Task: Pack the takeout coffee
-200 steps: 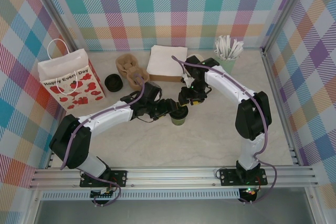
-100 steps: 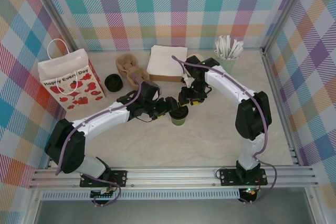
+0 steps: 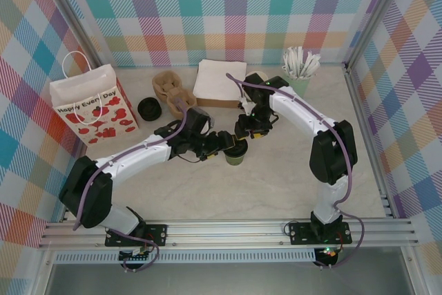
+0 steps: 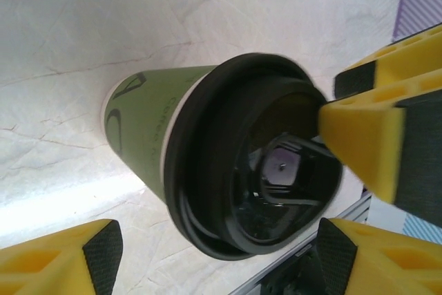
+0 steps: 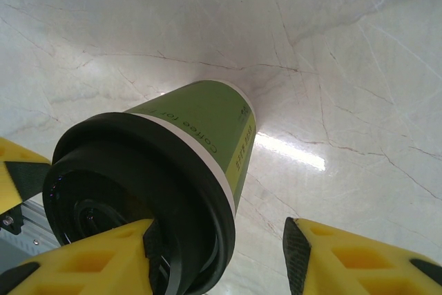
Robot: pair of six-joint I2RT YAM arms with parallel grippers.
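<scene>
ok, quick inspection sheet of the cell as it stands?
Surface: pale marbled table, no spills seen.
Job's things: cup upright mid-table, black lid on.
Clutter: bag, spare lid, carrier, napkins, stick holder along the back and left.
Grippers: left gripper open at the cup's lid; right gripper open, one finger at the lid's rim.
Cables: purple cables along both arms, no snag seen.
Surroundings: plaid walls, metal rail at near edge.
</scene>
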